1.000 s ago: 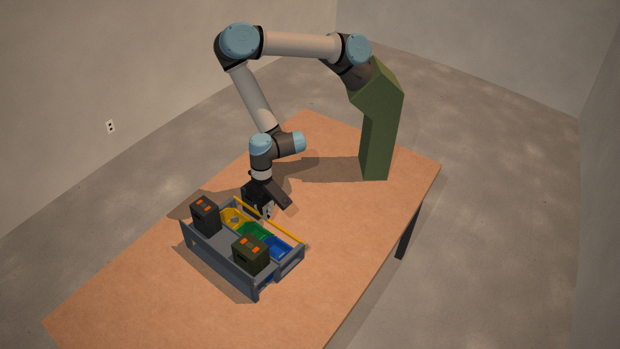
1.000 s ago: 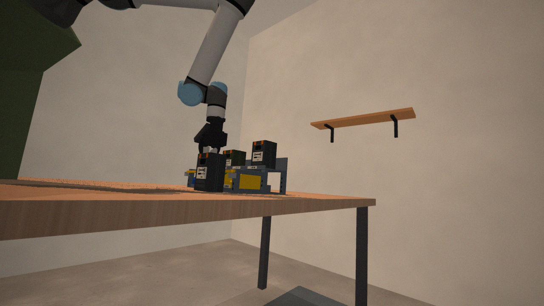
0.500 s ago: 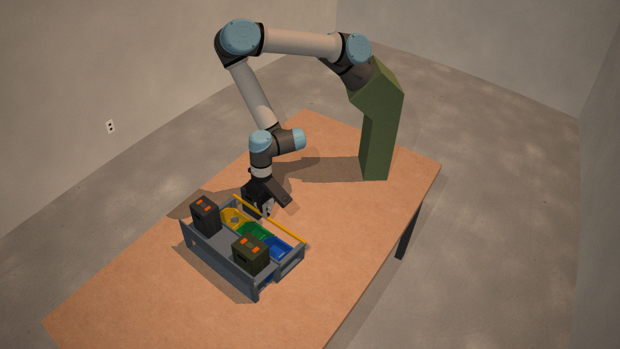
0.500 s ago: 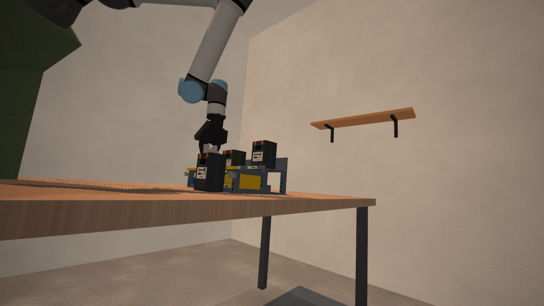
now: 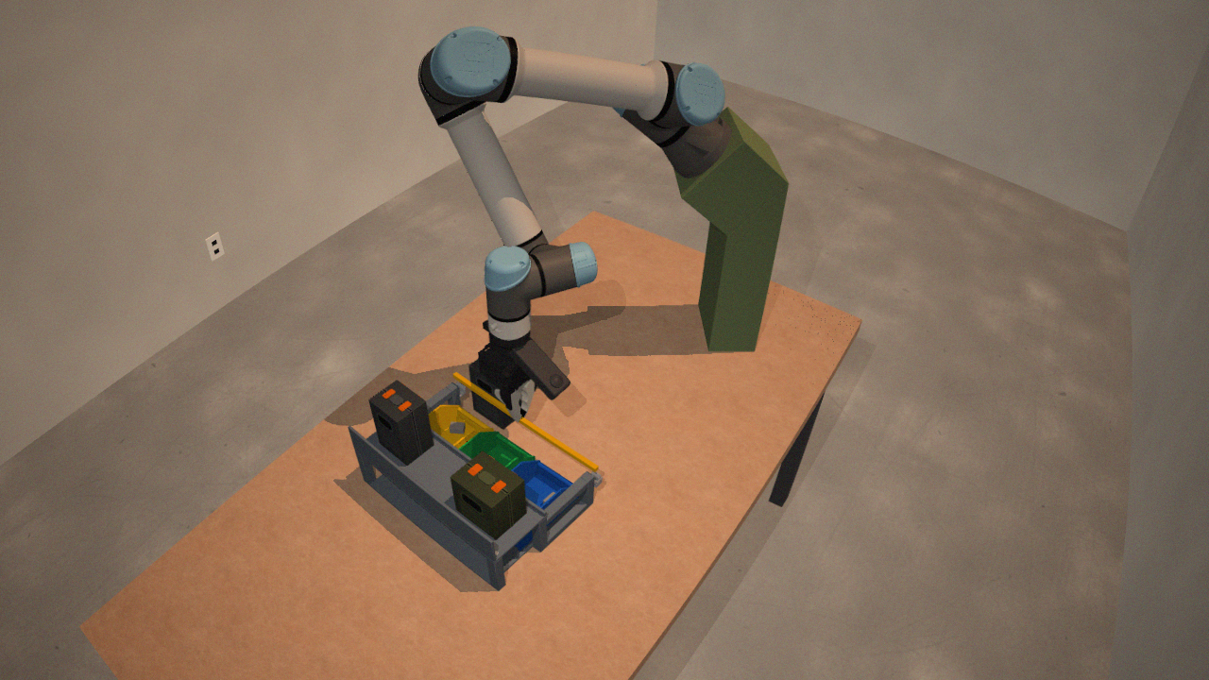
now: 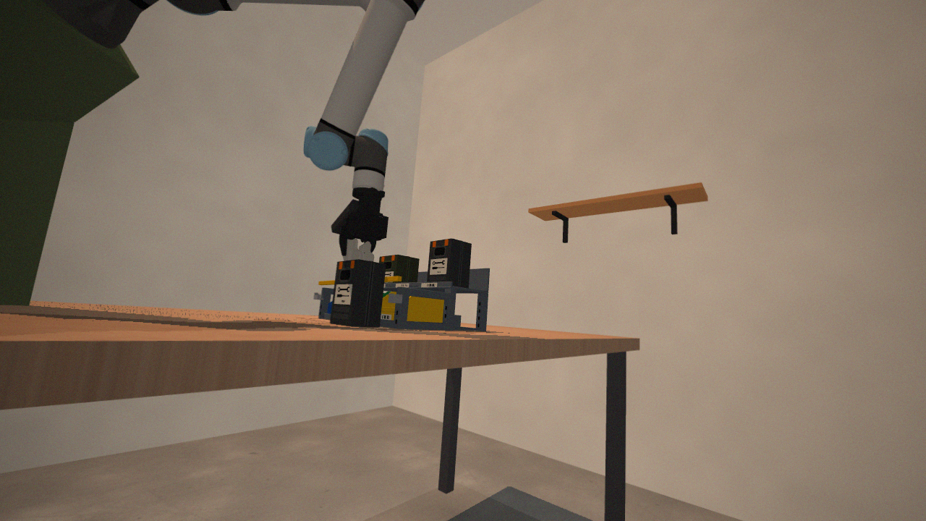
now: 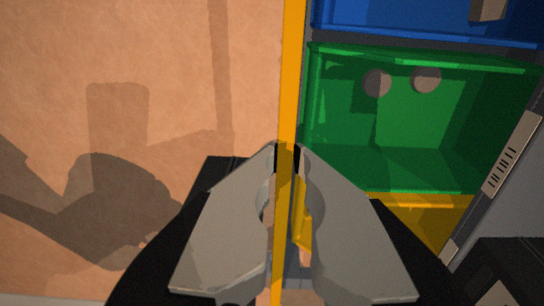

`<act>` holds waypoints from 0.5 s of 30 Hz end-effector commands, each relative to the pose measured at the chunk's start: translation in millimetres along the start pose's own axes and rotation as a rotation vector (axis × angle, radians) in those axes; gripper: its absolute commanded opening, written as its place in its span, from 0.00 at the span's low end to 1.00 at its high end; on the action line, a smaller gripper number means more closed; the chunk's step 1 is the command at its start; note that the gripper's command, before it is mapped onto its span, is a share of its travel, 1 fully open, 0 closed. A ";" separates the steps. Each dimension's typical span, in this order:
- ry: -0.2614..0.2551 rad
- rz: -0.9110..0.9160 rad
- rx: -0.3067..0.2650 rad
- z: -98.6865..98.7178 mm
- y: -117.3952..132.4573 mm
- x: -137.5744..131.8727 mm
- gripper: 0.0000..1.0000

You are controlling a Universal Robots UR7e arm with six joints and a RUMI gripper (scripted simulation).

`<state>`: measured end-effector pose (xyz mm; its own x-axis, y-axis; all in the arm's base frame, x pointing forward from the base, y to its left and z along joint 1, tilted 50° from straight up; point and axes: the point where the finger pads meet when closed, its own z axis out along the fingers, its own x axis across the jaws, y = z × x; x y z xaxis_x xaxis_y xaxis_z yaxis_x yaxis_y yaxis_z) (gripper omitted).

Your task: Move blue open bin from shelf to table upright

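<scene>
On the table (image 5: 676,439) stands a grey shelf unit (image 5: 422,499), viewed here from left to right. At its left end a dark case (image 5: 400,420) with orange clips stands upright on the upper deck. Next to it, in the lower tier, sits a yellow bin (image 5: 451,422), then a green bin (image 7: 408,123) holding two round parts (image 7: 401,81), then the blue open bin (image 5: 540,480) at the right end of the row, upright and in the shelf unit; a tan part (image 7: 486,8) shows inside it in the wrist view. A second, olive case (image 5: 487,494) stands on the deck beside the blue bin. A thin yellow bar (image 5: 523,420) runs along the open front of the unit, above the bins' front edges. The gripper (image 7: 286,157) points downward over the bar near the yellow and green bins, its two grey fingers nearly together and pinching the bar between their tips. In the exterior view a third dark case (image 6: 354,291) stands on the table in front of the unit, and a wall shelf (image 6: 618,202) hangs well apart to the right.
</scene>
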<state>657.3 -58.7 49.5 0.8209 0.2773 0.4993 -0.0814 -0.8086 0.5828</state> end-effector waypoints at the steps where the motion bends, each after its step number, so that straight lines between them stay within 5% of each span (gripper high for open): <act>1: 0.001 0.000 0.000 -6.8 0.0 0.6 0.00; 15: 0.001 0.000 0.000 -21.6 0.0 0.6 0.00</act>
<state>648.4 -50.5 59.6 0.8208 0.2773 0.4993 -0.0814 -0.8086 0.5828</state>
